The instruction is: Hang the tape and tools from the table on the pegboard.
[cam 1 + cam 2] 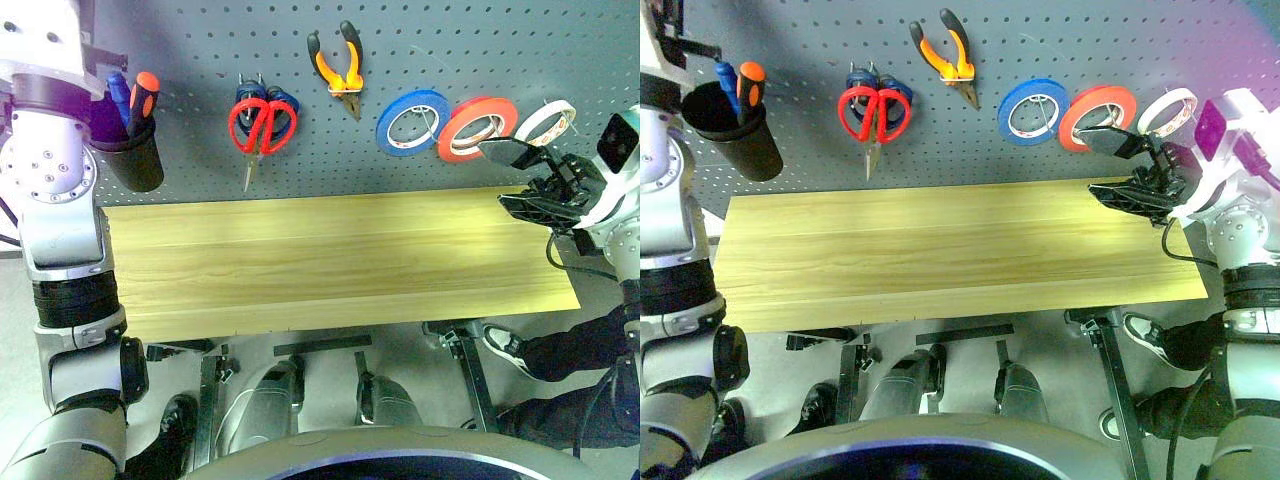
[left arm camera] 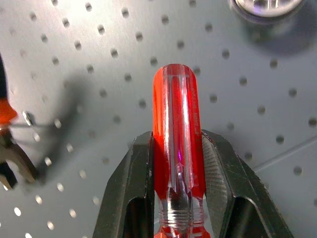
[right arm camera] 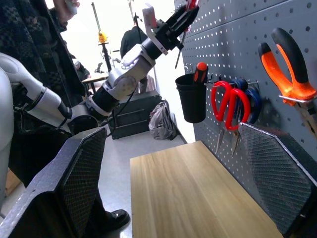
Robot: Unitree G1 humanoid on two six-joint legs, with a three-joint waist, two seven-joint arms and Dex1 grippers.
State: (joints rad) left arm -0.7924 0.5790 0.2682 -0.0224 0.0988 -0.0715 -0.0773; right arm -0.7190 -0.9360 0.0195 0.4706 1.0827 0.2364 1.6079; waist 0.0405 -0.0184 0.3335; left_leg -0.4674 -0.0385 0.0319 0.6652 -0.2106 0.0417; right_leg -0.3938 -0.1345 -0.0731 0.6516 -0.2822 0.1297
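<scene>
Your left gripper [image 2: 177, 163] grasps the screwdriver [image 2: 177, 144]
It is raised before the pegboard [image 2: 99, 59]; your right gripper [image 1: 520, 180] is released, beside the table [image 1: 330, 260]

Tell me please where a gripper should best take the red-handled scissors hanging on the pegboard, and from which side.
Probably the closed blades, from the front, fingers either side. The red-handled scissors hang flat on the pegboard, blades down; their loops overlap the blue-handled scissors behind.
</scene>
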